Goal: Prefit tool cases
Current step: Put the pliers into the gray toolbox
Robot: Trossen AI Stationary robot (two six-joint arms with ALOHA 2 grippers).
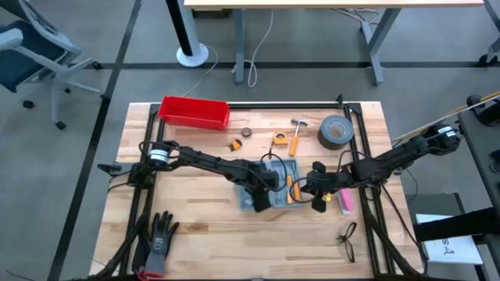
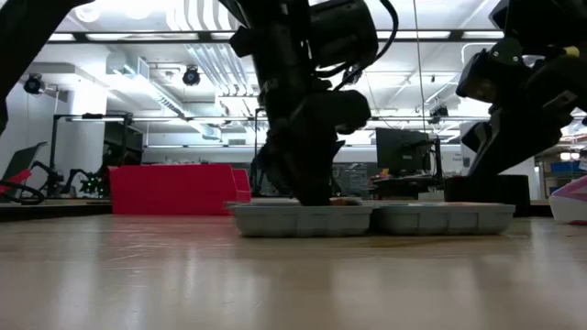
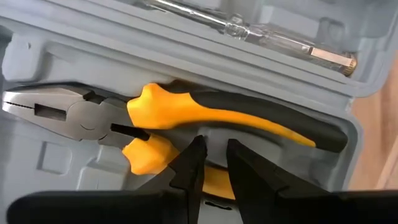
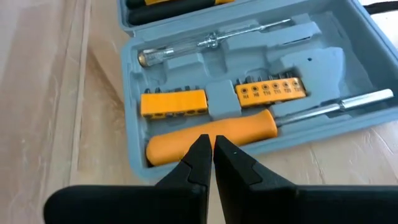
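Observation:
The grey-blue tool case [image 1: 269, 190] lies open and flat mid-table, both halves [image 2: 367, 218] resting on the wood. One half holds yellow-and-black pliers [image 3: 186, 112]. The other half holds a clear tester screwdriver, a yellow-handled screwdriver [image 4: 211, 138] and two yellow bit strips [image 4: 174, 102]. My left gripper [image 3: 213, 152] points steeply down into the pliers half, part open over the pliers. My right gripper [image 4: 208, 149] is shut and hovers slanting over the case's screwdriver half, holding nothing. My left gripper comes from above, pointing down, with its two fingers [image 3: 193, 165] both over the pliers' lower yellow handle [image 3: 214, 182], lying across it near the pivot end. The pliers lie flat in the case's moulded slot. The fingers partly hide the contact place.
A red bin [image 1: 194, 112] stands at the far left. A hammer [image 1: 297, 134], tape roll [image 1: 336, 131], tape measure [image 1: 280, 140] and small parts [image 1: 234, 145] lie behind the case. A pink item [image 1: 344, 201] lies right of it. Black gloves [image 1: 160, 238] and glasses [image 1: 348, 240] lie near the front edge.

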